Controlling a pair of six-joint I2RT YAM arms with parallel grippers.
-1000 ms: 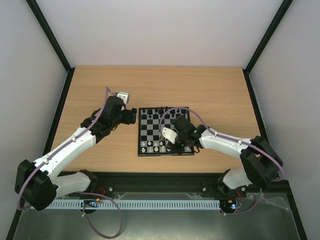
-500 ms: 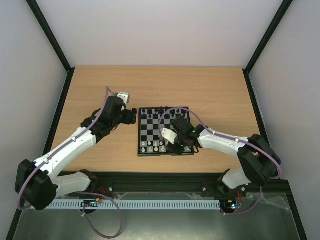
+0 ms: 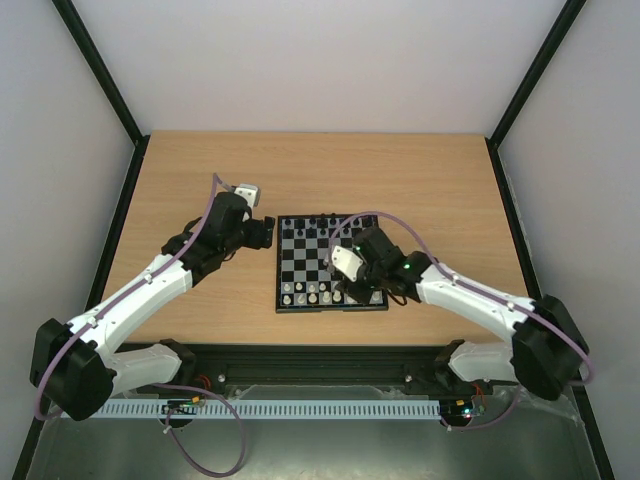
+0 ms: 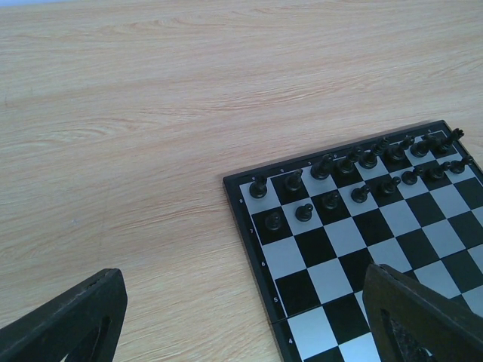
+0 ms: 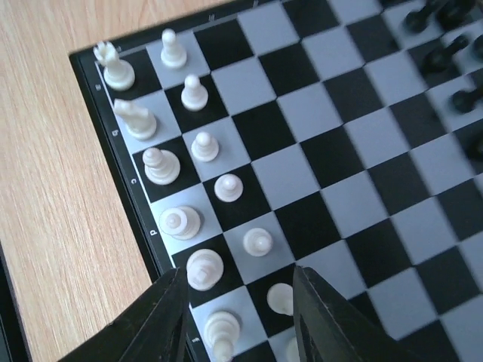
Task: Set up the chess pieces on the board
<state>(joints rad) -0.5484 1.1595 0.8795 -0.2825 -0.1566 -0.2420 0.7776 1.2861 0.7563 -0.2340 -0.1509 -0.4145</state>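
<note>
Right gripper (image 5: 240, 290) hangs spread and empty over the board's (image 5: 302, 177) white chessmen (image 5: 204, 146); left gripper (image 4: 243, 283), likewise spread and empty, faces sixteen black chessmen (image 4: 360, 194) in two rows of eight.

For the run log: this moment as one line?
left gripper open, beside board | right gripper open, over white pieces | black pieces on far rows
</note>
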